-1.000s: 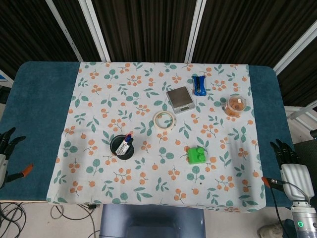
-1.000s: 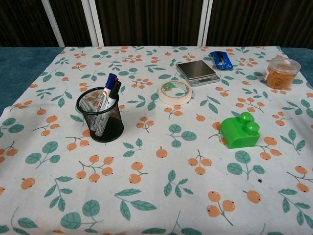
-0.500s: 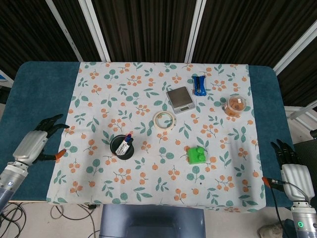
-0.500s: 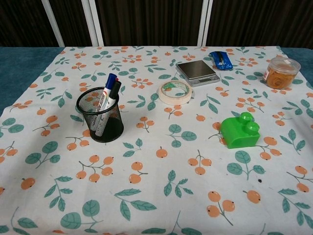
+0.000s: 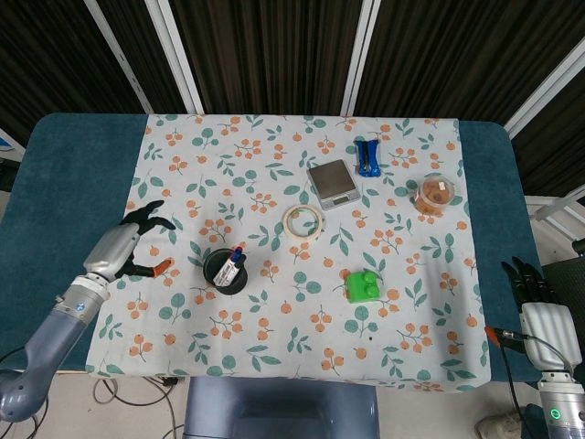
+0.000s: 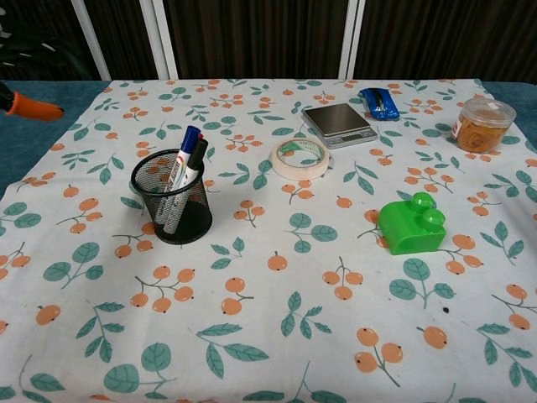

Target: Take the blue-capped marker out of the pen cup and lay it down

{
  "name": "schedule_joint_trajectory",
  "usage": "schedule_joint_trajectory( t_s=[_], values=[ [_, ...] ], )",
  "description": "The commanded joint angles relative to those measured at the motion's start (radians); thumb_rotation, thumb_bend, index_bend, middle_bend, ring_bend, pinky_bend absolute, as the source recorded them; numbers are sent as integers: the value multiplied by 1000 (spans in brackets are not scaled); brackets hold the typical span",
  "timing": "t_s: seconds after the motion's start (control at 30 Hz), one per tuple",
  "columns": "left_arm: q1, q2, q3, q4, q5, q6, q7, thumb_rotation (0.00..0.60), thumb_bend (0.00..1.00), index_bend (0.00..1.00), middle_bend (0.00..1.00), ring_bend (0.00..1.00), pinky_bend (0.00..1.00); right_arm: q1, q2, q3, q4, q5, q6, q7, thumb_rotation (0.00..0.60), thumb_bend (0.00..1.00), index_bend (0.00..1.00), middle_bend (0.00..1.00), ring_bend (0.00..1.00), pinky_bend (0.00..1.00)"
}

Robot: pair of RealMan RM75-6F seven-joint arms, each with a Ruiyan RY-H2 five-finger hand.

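Observation:
A black mesh pen cup [image 5: 226,272] [image 6: 172,210] stands on the flowered cloth, left of centre. A blue-capped marker [image 6: 184,153] [image 5: 234,261] leans in it beside a black-capped one [image 6: 195,157]. My left hand [image 5: 128,245] hovers left of the cup, fingers spread, holding nothing; its orange thumb tip [image 6: 32,107] shows at the chest view's upper left edge. At the table's right edge, low and well away from the cup, my right hand [image 5: 539,311] is empty with its fingers apart.
A tape roll [image 5: 303,221] lies right of the cup, a small scale [image 5: 332,182] and a blue clip [image 5: 367,156] behind it. An orange-filled tub [image 5: 435,194] stands at the right. A green block [image 5: 363,285] sits at centre right.
My left hand has swung in from the table's left edge toward the cup, and its thumb has entered the chest view. The right hand and the objects have not moved.

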Motion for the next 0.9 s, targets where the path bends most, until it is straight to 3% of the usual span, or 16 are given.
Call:
schedule_joint_trajectory(
  t_s=[0.03,0.37,0.57,0.9],
  values=[
    [-47,-53,-6,-7,-68,3,72,600,250,303,0,0,0,0,0,0,-1,1,-1,-1,600,120,75,0,50,169],
    [-123,-212,-1,-34,-244,147,290,600,241,332,0,0,0,0,2,1,-4,2,-2,4,600,119,75,0,50,169],
    [-178,-278,-29,-19,-344,148,343,600,243,344,0,0,0,-1,2,2,-4,4,-2,4,600,120,75,0,50,169],
    [-190,-314,-21,-21,-321,175,362,600,283,392,0,0,0,-1,3,1,-4,4,-3,8,600,122,75,0,50,169]
  ],
)
